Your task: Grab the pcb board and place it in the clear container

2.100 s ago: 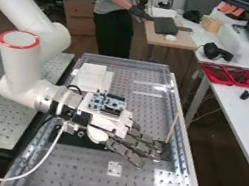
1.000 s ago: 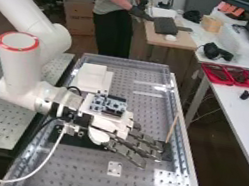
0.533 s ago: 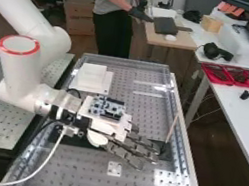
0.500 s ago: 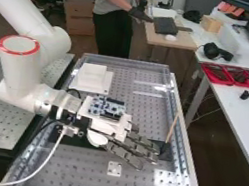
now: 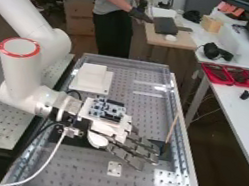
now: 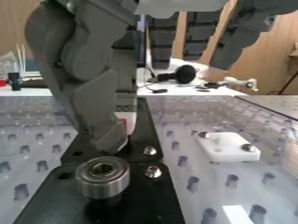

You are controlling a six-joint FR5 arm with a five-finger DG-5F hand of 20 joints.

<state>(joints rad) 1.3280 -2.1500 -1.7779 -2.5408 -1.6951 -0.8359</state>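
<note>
If you are tilting the hand (image 5: 108,128), you may be shaking loose the circuit board (image 5: 108,109) sitting on its back, mid-frame; its three straight fingers are pointing right towards a thin stick (image 5: 172,128), where sweeping sideways is risking a knock.

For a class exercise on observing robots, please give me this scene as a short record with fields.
Hand: three fingers straight, thumb and forefinger bent together, above a black plate
Blue circuit board: on top of the hand
Round metal part: on the black plate
Small white plate: flat on the bench
White block: beyond the hand in the high view
</note>
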